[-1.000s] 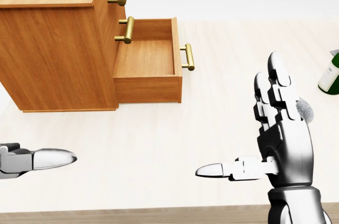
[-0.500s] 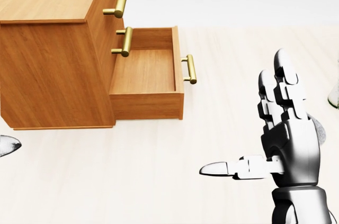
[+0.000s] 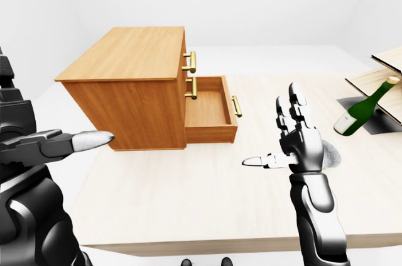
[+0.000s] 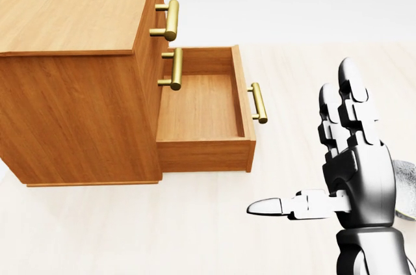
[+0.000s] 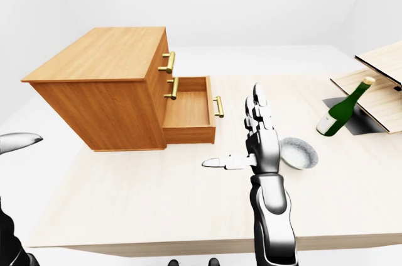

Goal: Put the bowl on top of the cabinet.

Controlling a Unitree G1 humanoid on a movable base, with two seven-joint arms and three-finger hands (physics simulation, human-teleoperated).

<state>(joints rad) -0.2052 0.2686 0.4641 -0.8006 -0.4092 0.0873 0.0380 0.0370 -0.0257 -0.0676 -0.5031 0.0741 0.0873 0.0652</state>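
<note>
The bowl (image 5: 299, 153) sat on the surface (image 5: 157, 209) just right of the right hand (image 5: 262, 146), well apart from the cabinet (image 5: 100, 90). The hand hid a small part of it in the left-eye view, and only a sliver showed at the head view's right edge. The right fingers (image 4: 351, 93) stood spread upright, thumb out sideways, gripping nothing. The left hand (image 3: 38, 146), cut off at the left edge, was open too and held nothing. The cabinet's lower drawer (image 4: 201, 106) stood pulled out. A tilted green bottle (image 5: 342, 110) stood far right. A broad stretch of surface lay between hands and cabinet.
</note>
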